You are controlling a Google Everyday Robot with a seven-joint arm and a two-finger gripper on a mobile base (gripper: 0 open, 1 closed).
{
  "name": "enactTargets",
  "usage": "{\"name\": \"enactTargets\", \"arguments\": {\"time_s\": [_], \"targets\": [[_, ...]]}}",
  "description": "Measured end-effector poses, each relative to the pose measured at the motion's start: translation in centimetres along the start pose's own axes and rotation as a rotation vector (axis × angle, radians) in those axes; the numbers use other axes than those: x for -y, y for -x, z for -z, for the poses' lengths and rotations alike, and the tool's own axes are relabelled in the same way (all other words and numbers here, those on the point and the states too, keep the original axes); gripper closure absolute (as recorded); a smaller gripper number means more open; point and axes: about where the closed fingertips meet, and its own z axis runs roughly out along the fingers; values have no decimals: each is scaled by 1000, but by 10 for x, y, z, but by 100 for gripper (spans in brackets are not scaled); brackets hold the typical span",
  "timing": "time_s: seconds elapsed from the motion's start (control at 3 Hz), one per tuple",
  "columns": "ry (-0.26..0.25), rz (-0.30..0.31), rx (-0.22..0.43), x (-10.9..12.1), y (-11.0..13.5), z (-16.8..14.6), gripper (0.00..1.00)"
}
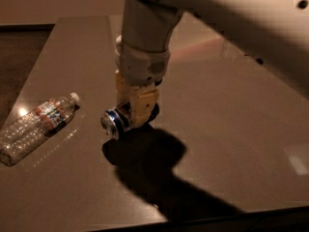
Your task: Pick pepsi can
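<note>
The pepsi can (114, 123) is blue with a silver end. It is held on its side above the dark table (241, 129), its end facing front left. My gripper (138, 116) comes straight down from the white arm (145, 37). Its tan fingers (143, 104) are closed around the can's body, with the can clear of the table top. The far part of the can is hidden behind the fingers.
A clear plastic bottle (37, 126) with a red and blue label lies on its side to the left of the can. The arm's dark shadow (154, 168) falls on the table in front. The table's front edge runs along the bottom.
</note>
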Motion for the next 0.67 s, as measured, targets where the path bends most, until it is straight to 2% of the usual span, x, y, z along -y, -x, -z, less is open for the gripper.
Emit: {"name": "enactTargets", "arguments": {"time_s": [0.33, 0.67], "targets": [[-117, -29, 39, 3, -7, 59, 100], [-129, -28, 40, 6, -6, 60, 100]]}}
